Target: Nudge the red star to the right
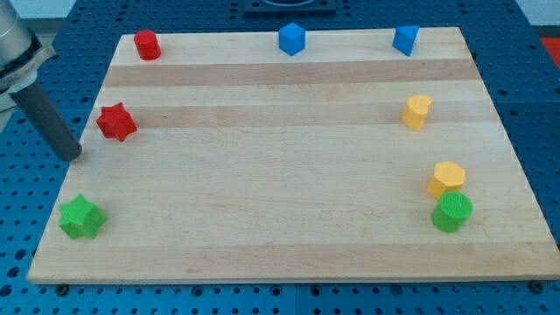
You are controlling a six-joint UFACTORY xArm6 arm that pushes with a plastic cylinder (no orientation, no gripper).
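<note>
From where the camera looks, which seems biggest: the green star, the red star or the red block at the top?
1. green star, though it sits nearest the camera
2. red star
3. red block, farthest away, so true sizes may match

surface: pale wooden board (289, 175), banded grain | surround: blue perforated base (534, 52) | light: even, soft

On the board (280, 254), my tip (73, 155) sits just left of and slightly below the red star (115, 122), with the green star (81, 217) nearer the view's bottom, the red cylinder (146, 44) toward the top, and the other blocks well apart on the right.
</note>
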